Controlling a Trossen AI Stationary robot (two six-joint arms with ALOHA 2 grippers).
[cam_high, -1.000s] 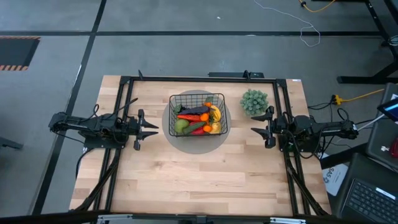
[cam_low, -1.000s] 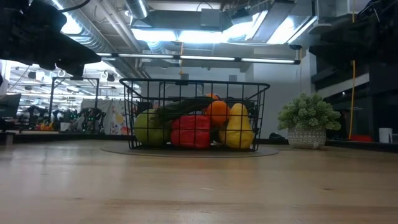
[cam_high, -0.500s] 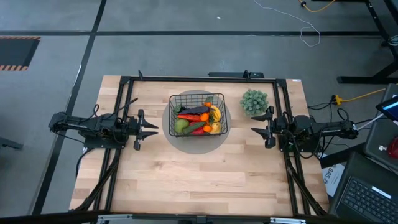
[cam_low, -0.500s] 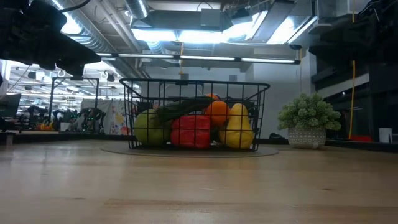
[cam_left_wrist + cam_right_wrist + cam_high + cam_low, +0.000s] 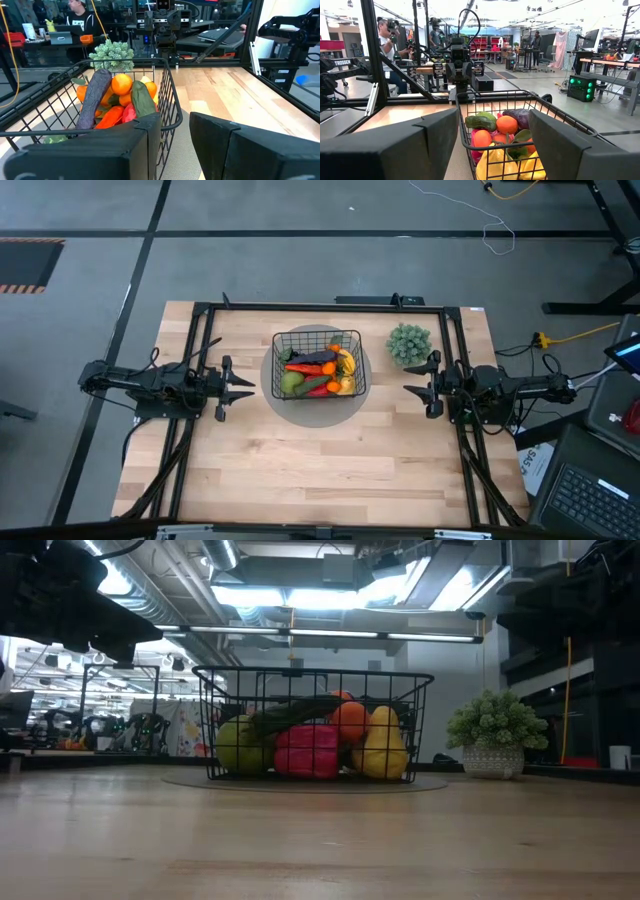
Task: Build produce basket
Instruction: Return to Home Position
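The black wire basket (image 5: 318, 333) stands at the table's middle on a grey round disc (image 5: 300, 408). It holds the produce (image 5: 318, 372): in the low view a green apple (image 5: 238, 745), a red pepper (image 5: 307, 751), a yellow pear (image 5: 385, 745) and a tangerine (image 5: 350, 720), with a green cucumber (image 5: 142, 97) and a purple eggplant (image 5: 95, 95) on top. My left gripper (image 5: 245, 387) hovers open and level to the basket's left, clear of it. My right gripper (image 5: 412, 389) hovers open and level to the basket's right, also apart from it.
A pale-green bushy plant in a small pot (image 5: 409, 343) stands at the far right, just beyond my right gripper. Black frame rails (image 5: 196, 330) run along the table's left, right and far sides. Bare wood (image 5: 320, 470) fills the near half. People show in the room beyond.
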